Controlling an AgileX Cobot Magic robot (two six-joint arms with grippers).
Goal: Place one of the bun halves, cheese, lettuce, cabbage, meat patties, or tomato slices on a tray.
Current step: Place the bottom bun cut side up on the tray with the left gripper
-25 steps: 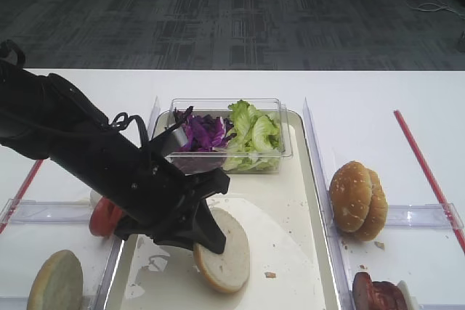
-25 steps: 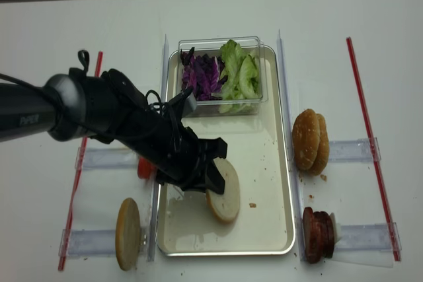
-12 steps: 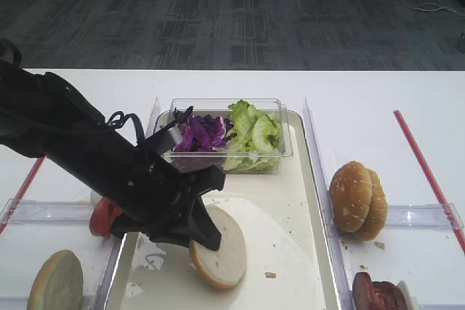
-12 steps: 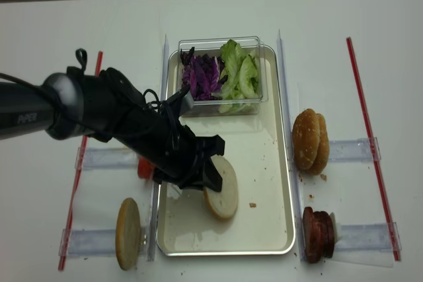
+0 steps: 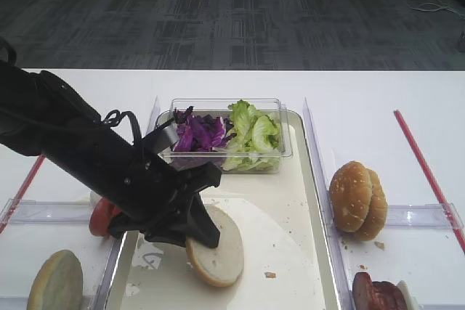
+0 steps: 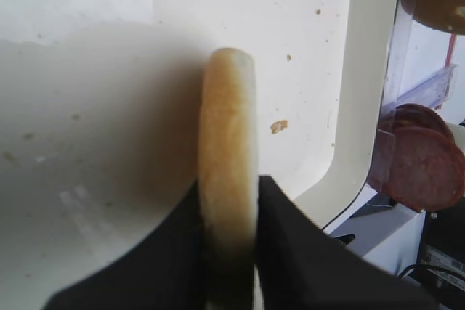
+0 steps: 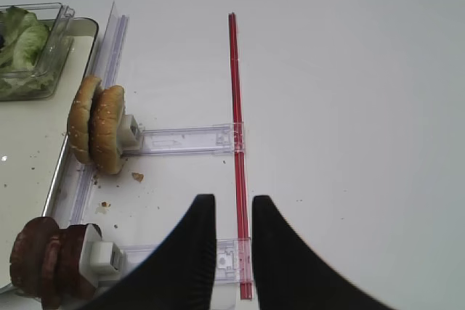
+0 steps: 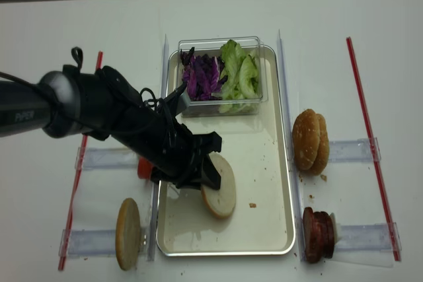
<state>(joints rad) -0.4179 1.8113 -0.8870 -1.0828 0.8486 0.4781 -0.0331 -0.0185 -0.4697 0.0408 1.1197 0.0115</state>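
Note:
A pale flat bun half (image 5: 218,248) stands on edge, leaning on the tray (image 5: 290,201), with my left gripper (image 5: 200,234) shut on it. In the left wrist view the bun half (image 6: 227,121) sits between both black fingers, its tan rim facing me, above the whitish tray (image 6: 109,70). Lettuce (image 5: 251,132) and purple cabbage (image 5: 200,134) fill a clear box at the tray's far end. Tomato slices (image 5: 102,215) lie left of the tray, meat patties (image 8: 317,234) to its right. My right gripper (image 7: 232,205) hangs slightly open over bare table, holding nothing.
Sesame buns (image 5: 357,201) stand in a clear holder right of the tray. Another bun half (image 8: 127,232) stands at the front left. A red strip (image 7: 236,107) runs along the table under my right gripper. Clear plastic holders flank the tray.
My left gripper has shifted slightly left and toward the back with the bun half, which still leans on the tray.

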